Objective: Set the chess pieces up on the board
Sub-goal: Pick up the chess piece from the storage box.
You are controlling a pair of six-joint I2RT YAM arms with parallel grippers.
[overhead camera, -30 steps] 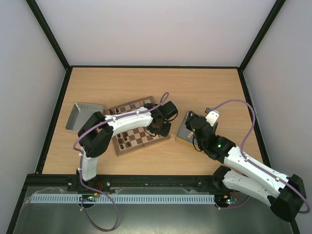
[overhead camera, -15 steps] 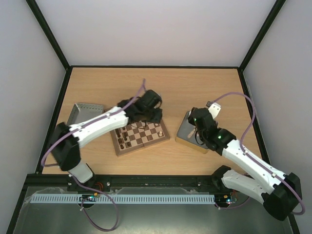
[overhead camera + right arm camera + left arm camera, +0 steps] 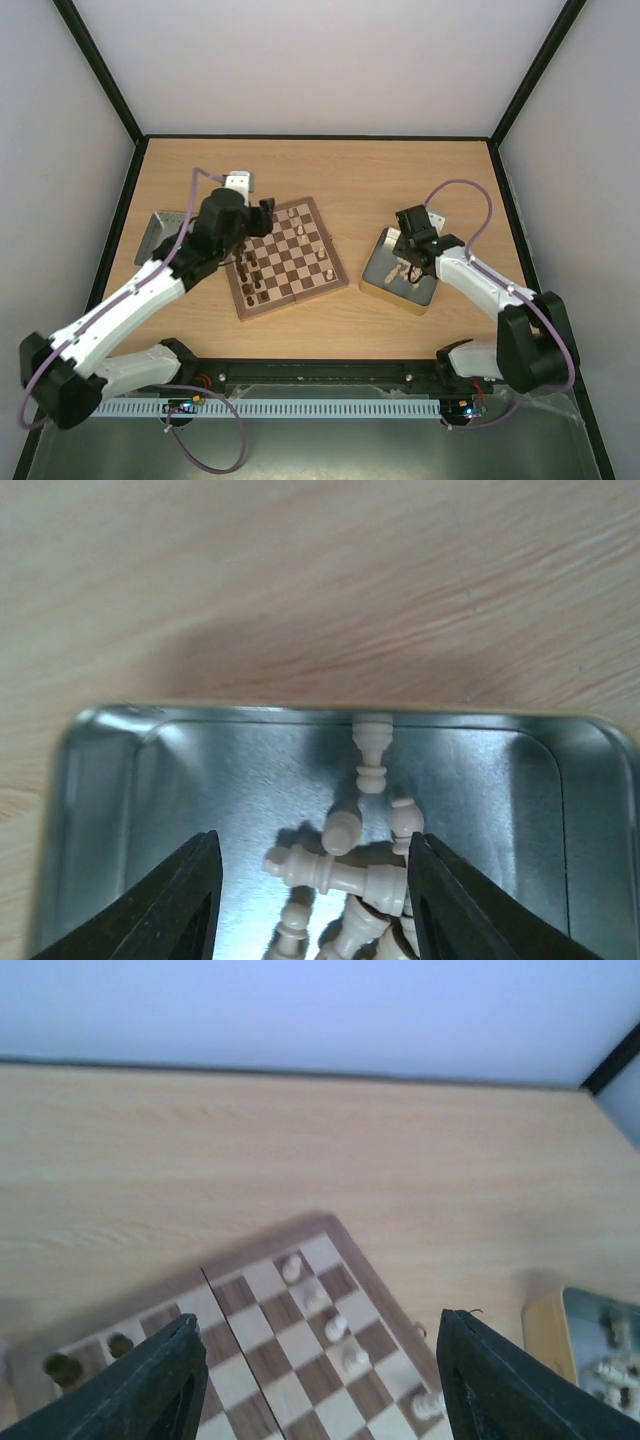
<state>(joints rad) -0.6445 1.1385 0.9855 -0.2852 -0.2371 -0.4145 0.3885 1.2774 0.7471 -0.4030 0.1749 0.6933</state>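
Note:
The checkered board (image 3: 296, 262) lies left of centre, with dark pieces (image 3: 250, 272) along its left side and cream pieces (image 3: 327, 263) along its right. My left gripper (image 3: 262, 211) is open and empty above the board's far left corner. In the left wrist view its fingers (image 3: 150, 1385) frame the board (image 3: 270, 1325), a row of cream pieces (image 3: 337, 1326) and two dark ones (image 3: 62, 1365). My right gripper (image 3: 409, 262) hangs open over a metal tin (image 3: 378, 278). In the right wrist view several cream pieces (image 3: 345, 870) lie heaped in that tin (image 3: 110, 810), between the open jaws (image 3: 315, 900).
A second metal tin (image 3: 160, 235) stands left of the board, beside my left arm. The right tin also shows at the left wrist view's right edge (image 3: 545, 1325). Black frame rails edge the table on all sides.
My left gripper has swung from the board's right side back to its far left corner, empty. My right gripper still hangs over the tin's heap of pieces.

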